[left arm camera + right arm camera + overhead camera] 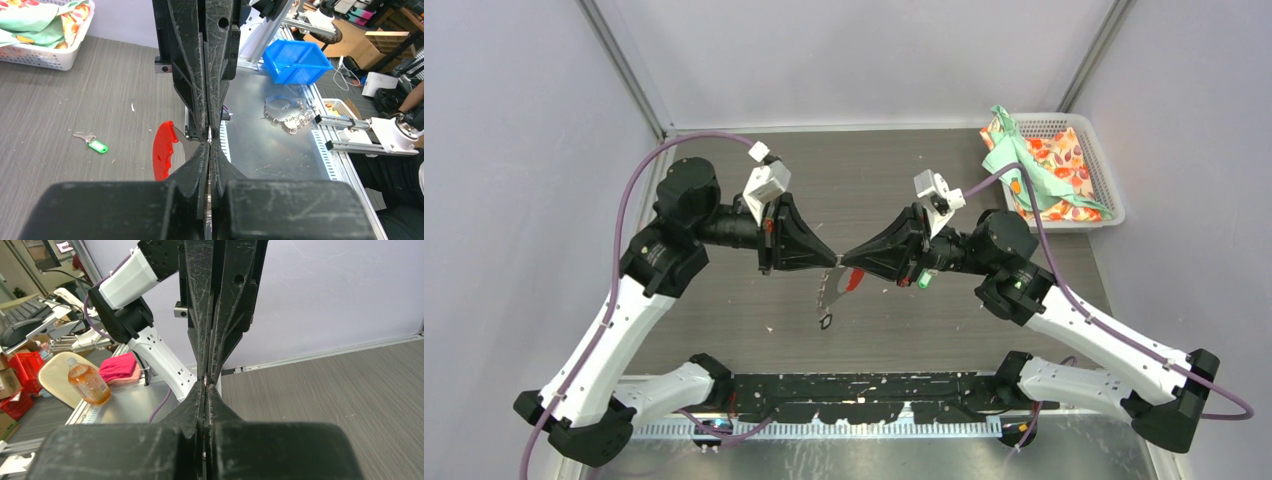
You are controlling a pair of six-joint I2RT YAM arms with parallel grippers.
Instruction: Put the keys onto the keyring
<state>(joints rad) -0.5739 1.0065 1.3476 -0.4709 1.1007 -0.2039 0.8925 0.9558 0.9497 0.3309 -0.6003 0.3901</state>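
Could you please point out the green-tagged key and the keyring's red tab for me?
green-tagged key (98,146): left wrist view, on its green tag.
keyring (162,155): left wrist view, on its red tab.

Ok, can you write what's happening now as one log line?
left gripper: shut on keyring | right gripper: shut on keyring | green-tag key: on table, off ring

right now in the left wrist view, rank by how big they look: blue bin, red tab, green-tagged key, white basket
1. white basket, though cropped by the frame
2. blue bin
3. red tab, nearest the camera, so flattered
4. green-tagged key
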